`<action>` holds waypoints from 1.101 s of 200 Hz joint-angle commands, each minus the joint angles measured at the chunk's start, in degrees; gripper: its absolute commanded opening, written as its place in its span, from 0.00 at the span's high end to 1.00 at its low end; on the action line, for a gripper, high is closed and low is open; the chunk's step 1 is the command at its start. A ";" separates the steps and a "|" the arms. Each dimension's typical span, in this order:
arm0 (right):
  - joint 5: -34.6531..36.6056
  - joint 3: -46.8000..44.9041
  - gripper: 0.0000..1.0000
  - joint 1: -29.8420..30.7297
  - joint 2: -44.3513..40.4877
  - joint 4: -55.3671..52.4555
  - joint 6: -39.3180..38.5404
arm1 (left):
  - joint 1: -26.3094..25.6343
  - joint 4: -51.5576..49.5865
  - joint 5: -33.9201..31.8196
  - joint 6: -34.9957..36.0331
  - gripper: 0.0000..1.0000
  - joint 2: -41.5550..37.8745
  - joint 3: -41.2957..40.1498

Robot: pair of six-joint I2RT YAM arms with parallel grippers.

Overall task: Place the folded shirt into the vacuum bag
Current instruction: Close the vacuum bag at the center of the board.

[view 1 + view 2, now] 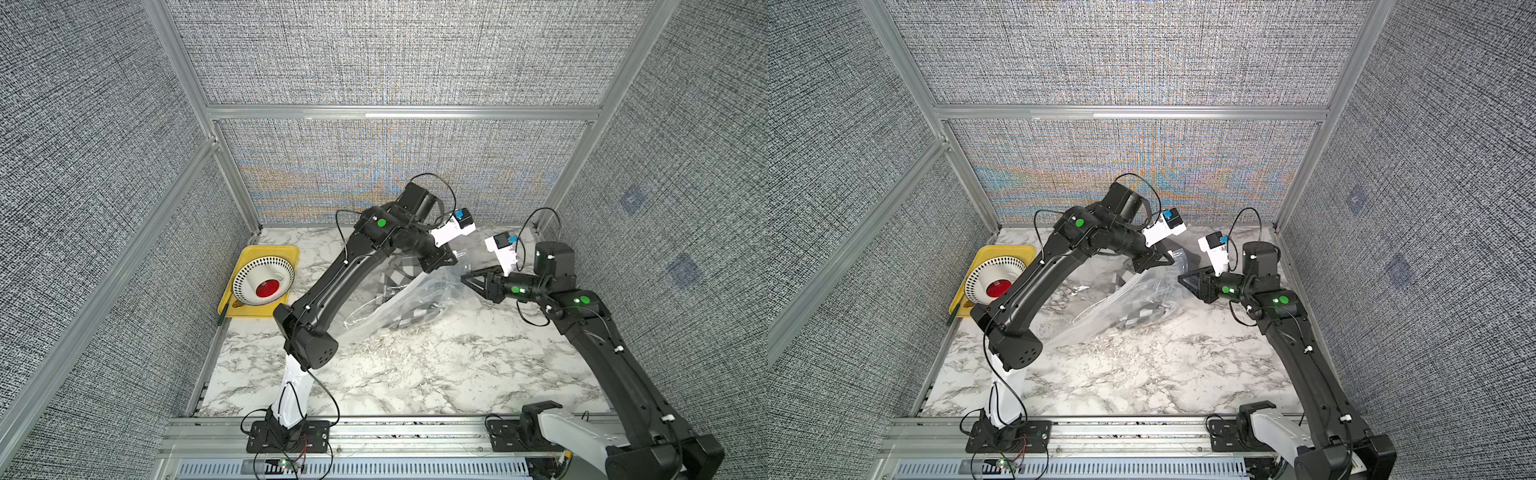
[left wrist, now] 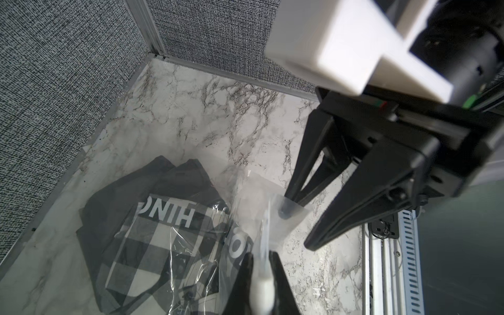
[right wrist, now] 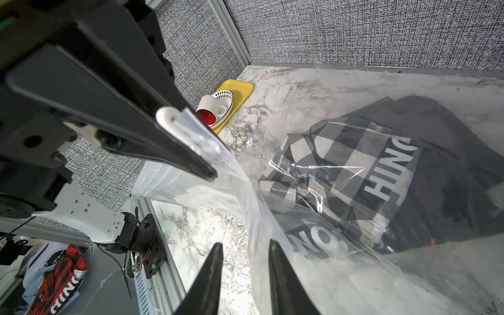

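The vacuum bag [image 1: 370, 322] [image 1: 1096, 318] lies crinkled and see-through across the middle of the marble table. The folded shirt [image 1: 409, 313] [image 2: 152, 240] [image 3: 354, 169], black with grey-white checks and white letters, shows through its plastic, inside the bag. My left gripper [image 1: 454, 262] [image 2: 260, 255] is shut on the bag's raised zip edge, with the white clip [image 2: 261, 289] [image 3: 169, 117] between its fingers. My right gripper [image 1: 463, 278] [image 3: 245, 244] is a short way to the right of it, open. The bag's film hangs loose in the gap beside one of its fingers.
A yellow tray [image 1: 289, 252] at the table's left edge holds a patterned plate [image 1: 249, 274] and a white cup with a red inside [image 1: 268, 288]. Grey panel walls [image 1: 374, 174] close the back and sides. A metal rail [image 1: 415, 436] runs along the front.
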 commanded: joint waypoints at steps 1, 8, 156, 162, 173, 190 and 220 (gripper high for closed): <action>-2.54 0.54 0.67 0.39 -0.48 0.35 -2.72 | 0.98 1.95 5.92 0.68 1.00 -2.74 -4.10; -2.99 0.90 0.67 0.64 -0.48 -0.03 -3.27 | 1.31 2.52 7.05 0.68 1.00 -2.93 -5.70; -7.31 7.70 0.79 3.16 2.81 -0.12 -14.92 | 3.48 4.81 15.71 0.99 1.00 -7.19 -14.01; -7.48 7.74 0.81 3.20 3.10 -0.06 -14.87 | 3.48 4.76 15.79 1.03 1.00 -7.11 -14.01; -7.67 7.96 0.84 3.33 3.70 0.12 -14.95 | 3.56 4.76 15.88 1.11 1.00 -7.11 -14.16; -7.91 8.13 0.95 3.41 4.43 0.25 -14.92 | 3.57 4.76 15.97 1.11 1.00 -7.11 -14.32; -8.35 7.71 1.00 3.58 4.51 1.05 -14.62 | 3.70 5.03 15.95 0.98 1.00 -6.84 -14.27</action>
